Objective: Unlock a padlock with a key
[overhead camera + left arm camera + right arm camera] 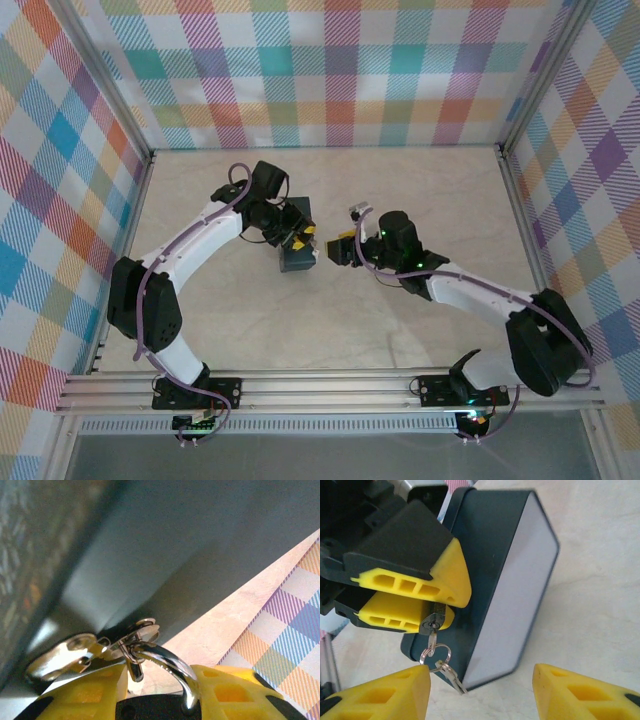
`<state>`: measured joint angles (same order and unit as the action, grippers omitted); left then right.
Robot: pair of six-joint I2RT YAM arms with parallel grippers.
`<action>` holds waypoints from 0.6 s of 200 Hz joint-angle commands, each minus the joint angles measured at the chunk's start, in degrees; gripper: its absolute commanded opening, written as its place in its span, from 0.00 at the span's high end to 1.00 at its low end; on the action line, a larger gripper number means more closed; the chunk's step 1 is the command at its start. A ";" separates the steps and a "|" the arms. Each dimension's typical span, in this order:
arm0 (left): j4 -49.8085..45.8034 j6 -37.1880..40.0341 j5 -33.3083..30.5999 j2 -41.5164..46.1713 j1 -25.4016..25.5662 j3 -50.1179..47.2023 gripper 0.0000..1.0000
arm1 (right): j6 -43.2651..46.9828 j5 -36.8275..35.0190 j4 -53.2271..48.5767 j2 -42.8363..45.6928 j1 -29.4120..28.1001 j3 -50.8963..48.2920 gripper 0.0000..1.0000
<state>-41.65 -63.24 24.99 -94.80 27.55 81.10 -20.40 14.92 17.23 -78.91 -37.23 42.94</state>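
Right wrist view: my left gripper (pixel 451 607) pinches the padlock (pixel 432 622) beside the box (pixel 490 540) (the key (pixel 432 640) hangs from its keyhole). My right gripper (pixel 482 695) is spread wide.

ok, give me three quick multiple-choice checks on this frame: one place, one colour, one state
1. Where is the padlock?
A) lying loose, untouched
B) between the left gripper's fingers, beside the box
C) inside the box

2. What colour are the fingertips of the grippers?
A) red
B) white
C) yellow

3. What state is the right gripper in?
A) open, holding nothing
B) shut on the padlock
C) shut on the box

Answers:
1 B: the right wrist view shows the padlock clamped between the left gripper's two fingers at the box's edge.
2 C: both wrist views show yellow tips.
3 A: its fingers stand wide apart, short of the key that hangs from the padlock.
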 commanded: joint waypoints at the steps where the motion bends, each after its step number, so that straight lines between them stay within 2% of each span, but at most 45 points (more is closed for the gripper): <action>1: 1.30 0.75 0.58 1.38 -0.05 0.63 0.93 | -6.28 5.76 7.07 -2.97 -0.30 1.75 0.43; 56: 1.48 0.58 0.78 1.46 0.13 0.73 0.93 | -8.16 7.84 13.85 -6.99 -1.12 2.85 0.43; 95: 2.45 0.04 1.18 1.52 0.13 0.18 0.93 | -8.34 8.19 14.42 -8.13 -2.20 4.05 0.44; 120: 2.52 -0.08 1.46 1.81 0.39 0.28 0.93 | -8.69 7.50 14.14 -9.47 -2.73 5.17 0.48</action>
<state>-41.54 -63.44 25.02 -94.80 27.59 81.10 -28.21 21.67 29.08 -86.96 -39.44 45.78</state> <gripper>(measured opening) 0.313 0.534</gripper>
